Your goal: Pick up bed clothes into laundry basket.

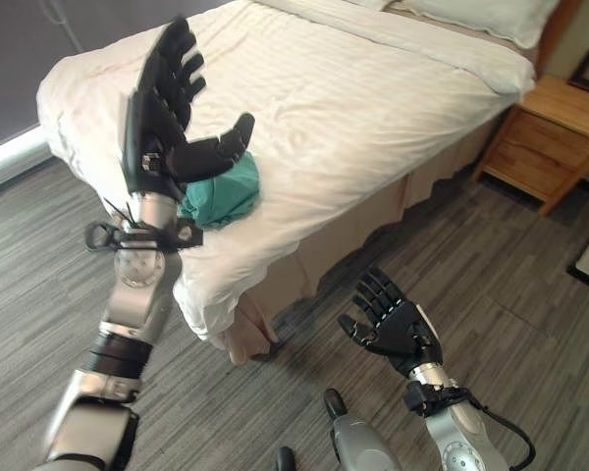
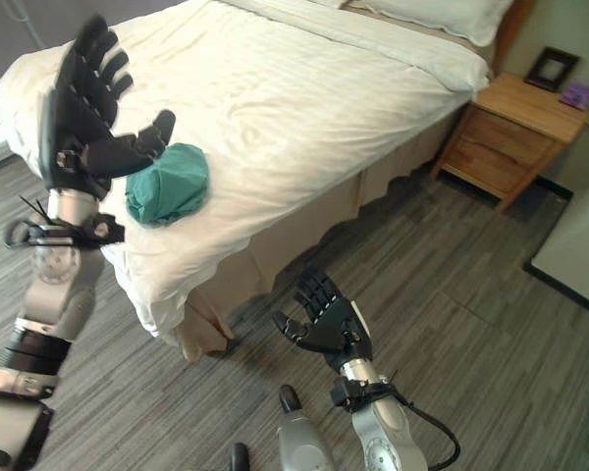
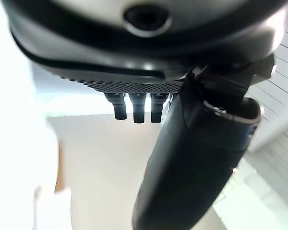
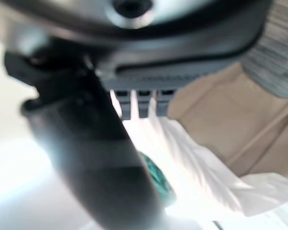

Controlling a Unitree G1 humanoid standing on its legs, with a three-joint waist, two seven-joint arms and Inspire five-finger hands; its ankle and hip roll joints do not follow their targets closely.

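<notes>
In the left eye view I see my left hand (image 1: 162, 108) held up high over the near corner of the bed (image 1: 373, 108), with its fingers spread wide and its thumb sticking out, and it holds nothing. Just behind the thumb a bunched-up green cloth (image 1: 226, 191) lies on the white sheet (image 1: 304, 118) near the bed's edge; the hand hides part of it, so I cannot see its whole shape. My right hand (image 1: 388, 324) hangs low over the grey floor (image 1: 530, 285) beside the bed, fingers loose and apart, empty too. A wooden nightstand (image 1: 550, 137) stands by the far end of the bed, cut off at the picture's edge. In the right eye view the green cloth shows more fully, sitting on the sheet close to the left thumb but apart from it, and a pillow (image 2: 442, 15) peeks in at the top, mostly cut off. In the left wrist view the dark thumb and a few fingertips (image 3: 137, 108) stick out straight, and past them it is all pale blur. In the right wrist view the fingers are straight too, and a bit of the green cloth shows beside the thumb, on the white sheet.
</notes>
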